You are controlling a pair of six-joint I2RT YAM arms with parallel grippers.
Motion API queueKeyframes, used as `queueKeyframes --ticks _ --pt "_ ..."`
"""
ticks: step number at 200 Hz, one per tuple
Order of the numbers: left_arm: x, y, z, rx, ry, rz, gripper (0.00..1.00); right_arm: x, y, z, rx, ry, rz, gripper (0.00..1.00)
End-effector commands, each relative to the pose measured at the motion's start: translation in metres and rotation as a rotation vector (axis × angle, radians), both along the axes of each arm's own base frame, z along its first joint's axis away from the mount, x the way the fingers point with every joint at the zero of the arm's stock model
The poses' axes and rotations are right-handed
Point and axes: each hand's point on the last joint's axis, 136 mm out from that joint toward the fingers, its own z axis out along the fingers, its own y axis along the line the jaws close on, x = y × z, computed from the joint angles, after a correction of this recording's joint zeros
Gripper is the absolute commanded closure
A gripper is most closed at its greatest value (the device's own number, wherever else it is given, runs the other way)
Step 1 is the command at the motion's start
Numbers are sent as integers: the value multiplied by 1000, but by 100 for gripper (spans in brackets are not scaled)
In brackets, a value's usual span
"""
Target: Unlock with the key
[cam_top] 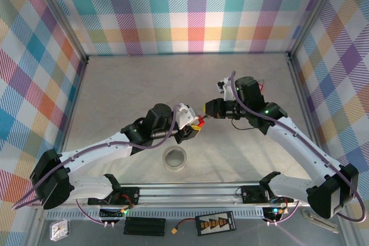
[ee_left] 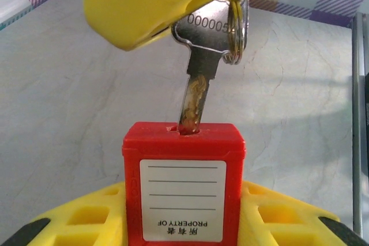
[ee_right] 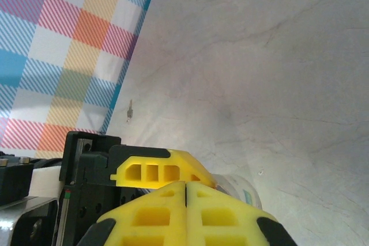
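At left claw [cam_top: 195, 129], red padlock [ee_left: 183, 142], white label [ee_left: 183, 200], tarnished key [ee_left: 199, 79] in keyhole [ee_left: 185, 128]

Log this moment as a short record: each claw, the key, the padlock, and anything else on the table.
left claw: shut on the red padlock, its label facing the wrist camera
right claw: shut on the key, gripping its head
key: tilted, tip in the keyhole, most of the blade still outside
tape roll: flat on the table, nearer the arm bases, untouched
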Motion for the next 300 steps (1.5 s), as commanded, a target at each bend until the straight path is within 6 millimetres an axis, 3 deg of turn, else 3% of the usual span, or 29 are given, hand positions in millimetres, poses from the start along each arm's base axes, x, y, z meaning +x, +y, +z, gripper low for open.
queueKeyframes --ticks 1,93,139,191,300 --pt "9 -17 125 -366 -268 -23 100 -37 5 -35 -23 211 94 100" --pt "6 -27 101 -324 -189 -72 100 -36 10 -33 10 249 119 100" --pt "8 -26 96 -312 -181 -59 100 -39 9 -37 -14 278 131 90" --pt "11 -26 90 -301 -150 -40 100 -39 10 -39 -25 306 132 87" --pt "9 -28 76 -279 -130 -62 100 -34 7 -39 -16 354 129 99"
